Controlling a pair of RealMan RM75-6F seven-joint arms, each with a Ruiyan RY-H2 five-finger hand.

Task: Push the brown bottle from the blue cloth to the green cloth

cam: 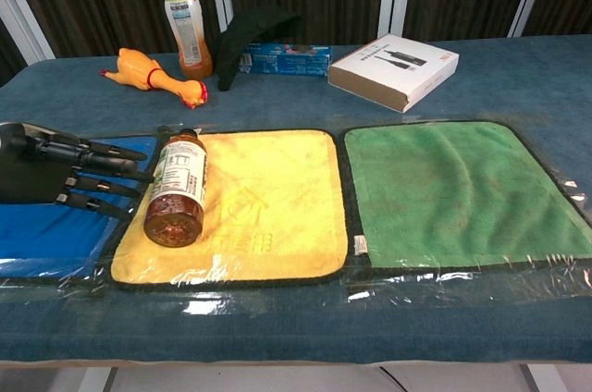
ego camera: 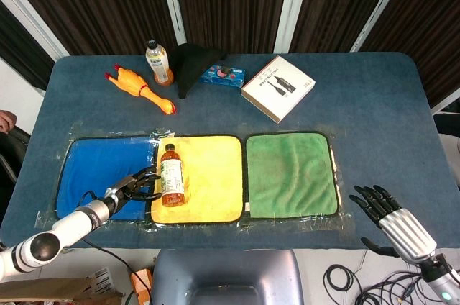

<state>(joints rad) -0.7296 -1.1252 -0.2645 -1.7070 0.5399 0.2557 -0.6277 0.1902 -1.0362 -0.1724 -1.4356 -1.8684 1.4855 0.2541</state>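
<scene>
Left arm cut off at the lower left corner in the head view; in the chest view only the left hand (cam: 55,175) and part of the wrist visible at the left edge. Right hand (ego camera: 384,211) seen only in the head view, off the near right corner of the table (ego camera: 374,114), forearm cropped by the frame edge. Label print on the brown bottle (cam: 178,189) too small to read. Blue box (cam: 277,59) at the back partly hidden behind the black cloth item (cam: 250,31).

Brown bottle: lying on its side, dark amber contents, pale label with green print, dark cap pointing away from the robot, round base toward the chest camera. Resting on the left margin of the yellow cloth (cam: 268,198), just past the seam with the blue cloth (cam: 46,235); well apart from the green cloth (cam: 453,189), with most of the yellow cloth between.

Left hand: low over the blue cloth, fingers (cam: 102,166) straight and spread, tips at the bottle's left flank, grasping nothing. Contact with the bottle likely, not certain. Right hand: fingers apart, empty.

Three cloths side by side under clear plastic film. Far side of the table: rubber chicken (ego camera: 140,87), upright drink bottle (ego camera: 158,62) holding orange liquid, white box (ego camera: 278,88).
</scene>
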